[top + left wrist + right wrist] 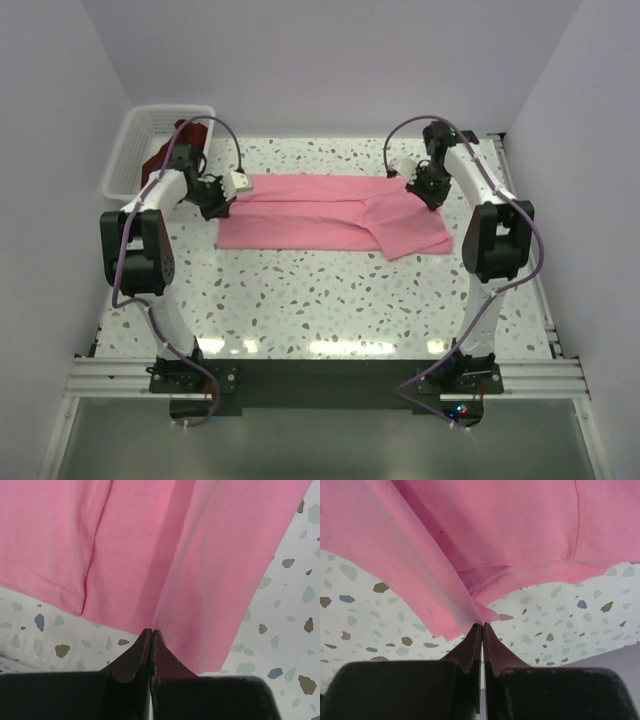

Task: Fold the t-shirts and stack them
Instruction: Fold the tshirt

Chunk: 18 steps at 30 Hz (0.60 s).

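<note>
Pink t-shirt (320,215) pinched at opposite ends by left end effector (151,632) and right end effector (482,626). Holds it stretched over worktop (330,300), probably for an even next fold.

I see a plain light pink t-shirt (320,212) and a dark maroon t-shirt (197,137). The bench (330,300) is pale terrazzo, flecked brown, grey and blue, and the lattice basket (130,150) is white

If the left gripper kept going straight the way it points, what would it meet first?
The pink t-shirt: the left gripper is shut right at its edge, apparently pinching it, so cloth lies directly ahead.
</note>
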### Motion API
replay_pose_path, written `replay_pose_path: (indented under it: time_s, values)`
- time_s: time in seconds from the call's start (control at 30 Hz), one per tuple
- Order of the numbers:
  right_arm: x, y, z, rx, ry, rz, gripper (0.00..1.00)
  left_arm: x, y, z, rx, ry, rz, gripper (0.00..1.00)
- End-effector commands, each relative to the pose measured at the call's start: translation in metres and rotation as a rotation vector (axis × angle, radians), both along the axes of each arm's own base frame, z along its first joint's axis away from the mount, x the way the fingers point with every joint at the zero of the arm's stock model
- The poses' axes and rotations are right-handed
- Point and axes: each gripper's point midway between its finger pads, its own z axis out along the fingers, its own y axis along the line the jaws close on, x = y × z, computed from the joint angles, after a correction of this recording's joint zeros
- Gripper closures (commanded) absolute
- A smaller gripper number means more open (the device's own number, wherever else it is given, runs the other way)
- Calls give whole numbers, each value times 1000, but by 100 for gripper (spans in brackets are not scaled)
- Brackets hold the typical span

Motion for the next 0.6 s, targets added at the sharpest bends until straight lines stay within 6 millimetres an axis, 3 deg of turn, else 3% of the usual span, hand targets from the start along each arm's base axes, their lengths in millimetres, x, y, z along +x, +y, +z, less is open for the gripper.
replay_pose_path:
  time_s: [0.0,0.57]
  values:
    - [9,2,-2,5,-5,1,100,19,6,4,-1,-48,15,100]
    - [14,-2,-17,-19,14,-5,100,31,10,-15,13,-34,35,100]
